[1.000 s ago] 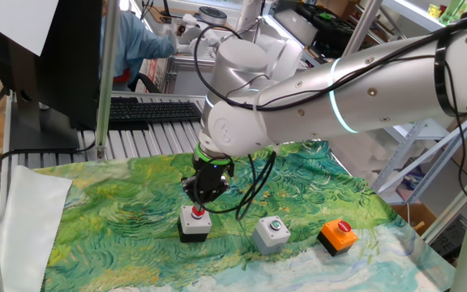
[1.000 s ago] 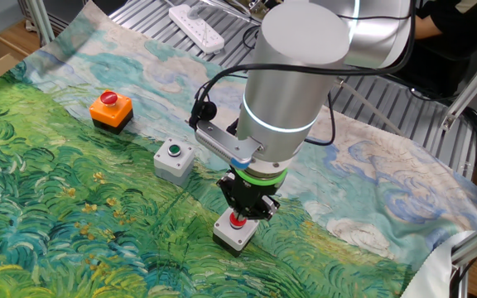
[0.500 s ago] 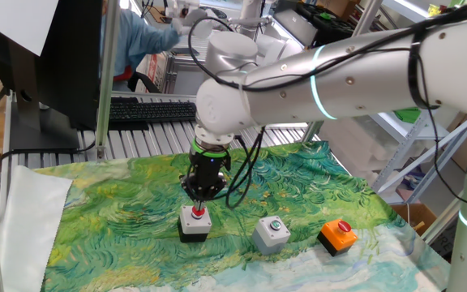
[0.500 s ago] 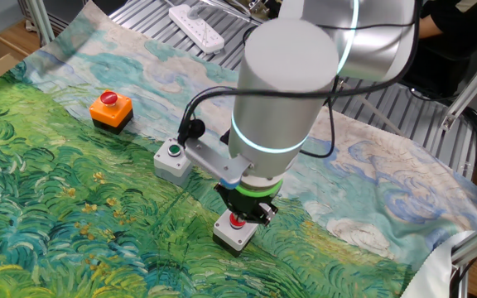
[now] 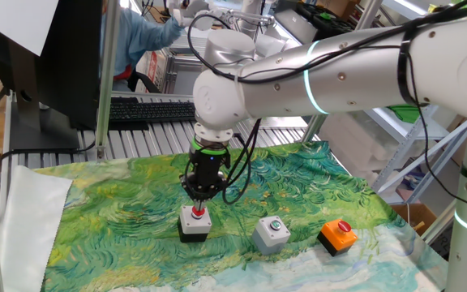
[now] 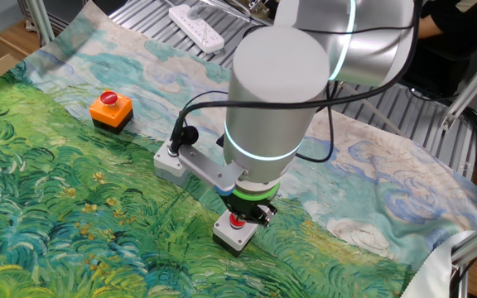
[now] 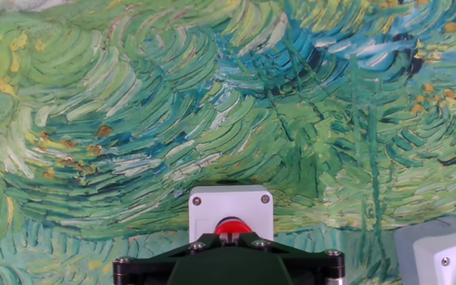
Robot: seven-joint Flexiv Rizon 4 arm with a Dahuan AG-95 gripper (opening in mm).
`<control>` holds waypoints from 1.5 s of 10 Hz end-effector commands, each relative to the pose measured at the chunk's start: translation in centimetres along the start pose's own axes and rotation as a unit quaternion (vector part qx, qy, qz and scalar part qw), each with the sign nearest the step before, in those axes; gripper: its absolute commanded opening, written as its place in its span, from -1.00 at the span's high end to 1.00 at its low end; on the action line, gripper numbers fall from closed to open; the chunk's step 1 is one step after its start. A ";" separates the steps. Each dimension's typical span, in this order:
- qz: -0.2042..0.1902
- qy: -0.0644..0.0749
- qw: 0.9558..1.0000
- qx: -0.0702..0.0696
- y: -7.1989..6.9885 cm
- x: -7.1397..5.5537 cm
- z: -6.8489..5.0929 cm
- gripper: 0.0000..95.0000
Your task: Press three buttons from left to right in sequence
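Observation:
Three button boxes stand in a row on the painted cloth. The black-and-white box with a red button point(image 5: 194, 223) point(image 6: 235, 233) point(image 7: 230, 207) is leftmost in one fixed view. My gripper point(image 5: 199, 197) point(image 6: 243, 217) point(image 7: 231, 237) points straight down over its red button, fingers shut together, tips at or just above the button; contact cannot be told. The grey box with a green button point(image 5: 272, 234) point(image 6: 169, 163) point(image 7: 438, 253) is in the middle, partly hidden behind the arm in the other fixed view. The orange box with a red button point(image 5: 336, 235) point(image 6: 111, 109) stands at the far end.
The cloth point(image 5: 120, 211) covers the table. A keyboard point(image 5: 152, 109) and a monitor lie behind it, with a person at the back. A white power strip point(image 6: 197, 25) lies on the metal slats. A white sheet point(image 5: 27, 219) hangs at the cloth's left edge.
The arm's upper links have swung round and the wrist has turned. The shut gripper has stayed over the first box's red button.

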State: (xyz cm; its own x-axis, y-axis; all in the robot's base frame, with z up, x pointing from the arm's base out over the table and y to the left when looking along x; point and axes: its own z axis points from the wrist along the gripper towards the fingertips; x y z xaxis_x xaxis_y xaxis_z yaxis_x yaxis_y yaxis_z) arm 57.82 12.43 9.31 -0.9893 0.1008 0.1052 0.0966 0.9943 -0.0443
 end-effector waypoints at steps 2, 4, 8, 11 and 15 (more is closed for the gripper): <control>-0.007 -0.003 1.000 -0.001 0.0 0.1 2.0 1.00; -0.008 -0.003 1.000 -0.001 0.0 0.1 2.0 1.00; -0.009 -0.004 1.000 -0.001 0.0 0.1 1.9 1.00; -0.003 -0.005 1.000 -0.001 0.0 0.1 1.9 1.00; 0.004 -0.007 1.000 -0.001 0.2 -0.1 2.3 1.00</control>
State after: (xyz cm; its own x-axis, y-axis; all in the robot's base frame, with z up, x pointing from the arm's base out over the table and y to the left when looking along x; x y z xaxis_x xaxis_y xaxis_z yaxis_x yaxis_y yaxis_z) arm 57.77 12.49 9.29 -0.9900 0.1086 0.0904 0.1049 0.9935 -0.0439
